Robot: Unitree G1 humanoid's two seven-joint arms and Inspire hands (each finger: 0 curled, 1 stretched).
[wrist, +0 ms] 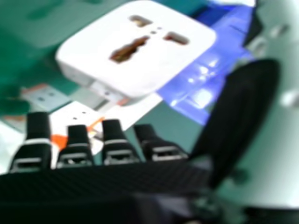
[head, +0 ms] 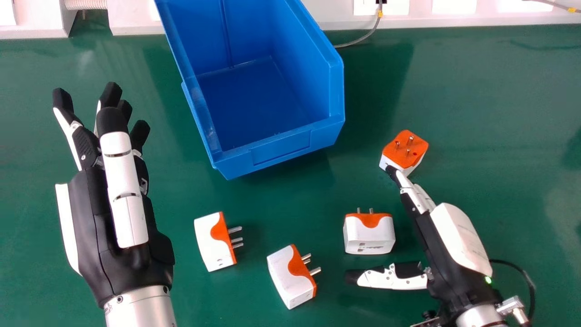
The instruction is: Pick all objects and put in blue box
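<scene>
Head view — right hand [head: 454, 240], fingers straight — thumb well apart.

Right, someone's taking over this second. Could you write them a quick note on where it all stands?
Left robot hand: open, off to the left, holding nothing.
Right robot hand: open, fingers straight, nothing gripped.
Plug adapters: left one and middle one lie between the hands; third adapter sits between the right hand's fingers and thumb; pins-up adapter is by its fingertips.
Done: none boxed yet.
Left to do: put all four into the blue box, beyond them on the table.
</scene>
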